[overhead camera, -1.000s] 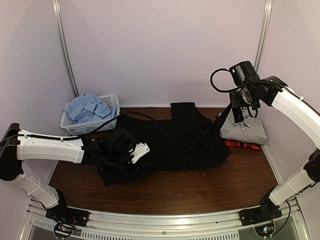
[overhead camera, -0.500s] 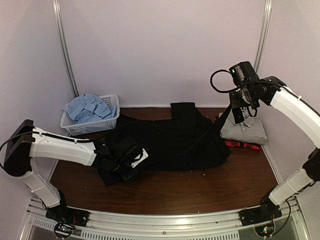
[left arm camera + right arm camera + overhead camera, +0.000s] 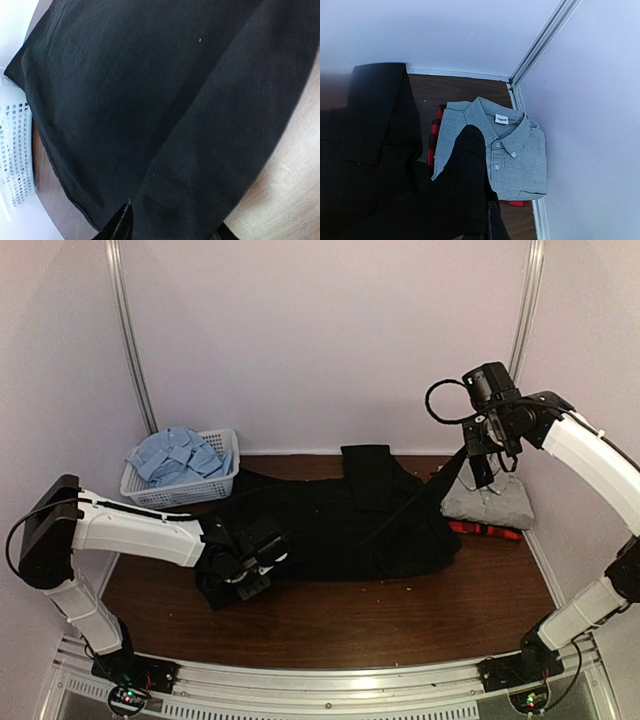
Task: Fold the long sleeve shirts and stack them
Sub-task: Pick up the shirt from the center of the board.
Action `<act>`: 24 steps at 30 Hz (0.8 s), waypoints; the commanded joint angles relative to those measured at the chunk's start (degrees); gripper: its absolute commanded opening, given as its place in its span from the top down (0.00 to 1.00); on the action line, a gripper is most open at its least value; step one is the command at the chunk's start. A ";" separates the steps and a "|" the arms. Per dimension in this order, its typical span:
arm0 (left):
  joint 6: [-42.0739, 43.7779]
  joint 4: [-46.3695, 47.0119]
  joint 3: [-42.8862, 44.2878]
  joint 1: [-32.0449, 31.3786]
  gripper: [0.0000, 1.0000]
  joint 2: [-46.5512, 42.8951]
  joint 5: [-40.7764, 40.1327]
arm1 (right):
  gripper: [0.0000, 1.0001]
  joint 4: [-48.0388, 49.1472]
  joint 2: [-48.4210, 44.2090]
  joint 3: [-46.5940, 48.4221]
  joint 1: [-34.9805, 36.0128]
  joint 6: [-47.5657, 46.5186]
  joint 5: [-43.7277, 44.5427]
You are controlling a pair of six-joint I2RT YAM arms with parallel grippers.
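Right pincer [image 3: 478, 472]: pressed together on the end of one sleeve [image 3: 450, 480] of the black shirt [image 3: 350, 525]; it hangs raised over the far right part of the desk [image 3: 400, 620].
Sleeve: stretched in a slanted line from the right pincer down to the body of the black shirt; in the right wrist view it passes in front of the left part of the grey shirt [image 3: 515, 155].
Left pincer [image 3: 265, 565]: low on the near left part of the black shirt, touching the cloth; in the left wrist view only the dark finger ends show at the bottom edge with cloth between them, and I cannot tell if they pinch it.
Black shirt: spread across the middle of the desk, not folded, with wrinkles; its left end is bunched around the left pincer, and one flat part reaches toward the back wall.
Grey shirt: folded, collar and buttons facing up, in the far right corner of the desk, below the right pincer.
Plaid shirt [image 3: 485, 531]: red and black, under the grey shirt; only its edges show at the near side and the left side.
Blue shirt [image 3: 180, 452]: light blue, crumpled, heaped inside the basket [image 3: 175, 495].
Basket: white plastic mesh, in the far left corner of the desk, just beside the left end of the black shirt.
Desk: dark brown wood, with pale walls on three sides.
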 commanded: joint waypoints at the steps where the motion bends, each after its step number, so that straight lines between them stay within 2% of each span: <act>1: -0.84 -3.63 1.21 -0.13 0.55 0.47 -1.41 | 1.00 -0.73 -0.59 1.77 -0.80 -0.16 1.67; 5: -0.29 -4.83 1.19 -0.02 0.58 0.83 0.45 | 1.00 -0.73 -0.59 1.67 -1.02 -0.08 1.65; 12: 0.42 -5.61 0.78 0.63 0.72 1.05 -0.58 | 1.00 -0.77 -0.55 1.72 -1.34 -0.17 1.48; 17: 1.13 -6.28 1.03 1.51 1.00 -0.48 0.05 | 1.00 -0.99 -0.62 1.63 -1.53 -0.17 1.40; 24: 5.89 -7.39 3.51 3.72 1.00 -3.04 2.72 | 1.00 -1.04 -0.88 2.12 -1.64 -0.47 1.33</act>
